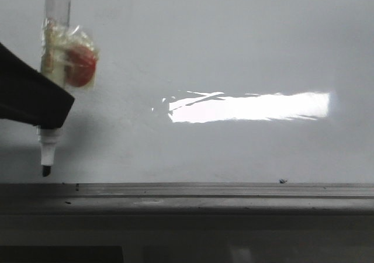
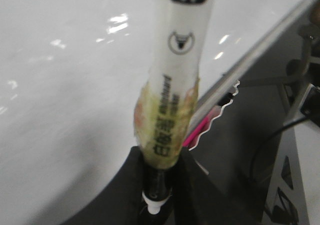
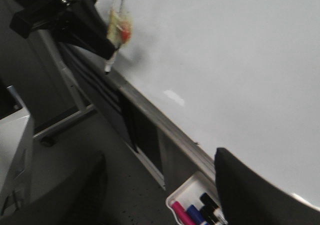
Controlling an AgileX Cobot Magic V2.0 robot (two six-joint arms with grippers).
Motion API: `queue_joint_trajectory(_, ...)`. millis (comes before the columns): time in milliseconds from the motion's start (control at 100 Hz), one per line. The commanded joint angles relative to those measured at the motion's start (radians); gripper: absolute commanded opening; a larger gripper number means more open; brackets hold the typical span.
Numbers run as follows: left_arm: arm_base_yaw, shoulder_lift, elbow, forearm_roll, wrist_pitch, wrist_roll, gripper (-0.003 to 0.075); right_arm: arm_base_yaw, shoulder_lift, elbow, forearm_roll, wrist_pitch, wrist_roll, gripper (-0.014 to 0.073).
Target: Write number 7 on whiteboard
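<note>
We see the left gripper (image 1: 41, 114) pinching a marker (image 1: 57, 58) low on its barrel, its jaws closed just below the taped middle section so the pen stands nearly upright with its black tip (image 1: 45, 170) pointing down, just above the grey ledge (image 1: 187, 193) at the far left of the whiteboard (image 1: 234, 41). The grip near the nib likely gives steadier control for drawing. A wad of yellowed tape and a red piece (image 1: 79, 65) cling to the barrel, perhaps padding for the hold. No number 7 shows on the board; only a bright glare streak (image 1: 251, 107) crosses its middle, so we judge the writing not yet begun. Whether the tip touches the surface we cannot tell. The right gripper (image 3: 165, 195) hangs well apart to the right, near a tray of spare markers (image 3: 195, 212) below the ledge; its jaws look spread, holding nothing, apparently parked clear of the writing area. Starting so low leaves little room, so the pen would need lifting first
</note>
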Motion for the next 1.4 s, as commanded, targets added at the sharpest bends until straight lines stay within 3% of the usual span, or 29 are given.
queue_joint_trajectory(0, -0.035, -0.033, -0.034, -0.131, 0.029, 0.227, -0.002, 0.03, 0.054, -0.037, 0.131, -0.04, -0.12, 0.0416)
queue_joint_trajectory(110, -0.067, -0.048, -0.034, -0.144, 0.047, 0.412, -0.002, 0.073, 0.1, -0.037, 0.241, -0.054, -0.238, 0.0416)
queue_joint_trajectory(310, -0.095, -0.048, -0.034, -0.135, 0.107, 0.63, -0.002, 0.15, 0.206, -0.037, 0.304, -0.135, -0.347, 0.0422)
queue_joint_trajectory(510, -0.098, -0.047, -0.034, -0.135, 0.098, 0.644, -0.002, 0.252, 0.362, -0.039, 0.531, -0.171, -0.604, 0.0422)
queue_joint_trajectory(870, -0.098, -0.047, -0.034, -0.131, 0.096, 0.645, -0.002, 0.519, 0.711, -0.181, 0.531, -0.415, -0.661, 0.0422)
queue_joint_trajectory(1210, -0.098, -0.047, -0.034, -0.131, 0.096, 0.645, -0.002, 0.543, 0.844, -0.249, 0.516, -0.449, -0.661, 0.042)
queue_joint_trajectory(1300, -0.098, -0.047, -0.034, -0.131, 0.096, 0.645, -0.002, 0.543, 0.857, -0.25, 0.516, -0.438, -0.661, 0.0359)
queue_joint_trajectory(1390, -0.098, -0.047, -0.034, -0.131, 0.096, 0.645, -0.002, 0.543, 0.865, -0.25, 0.514, -0.424, -0.661, 0.0164)
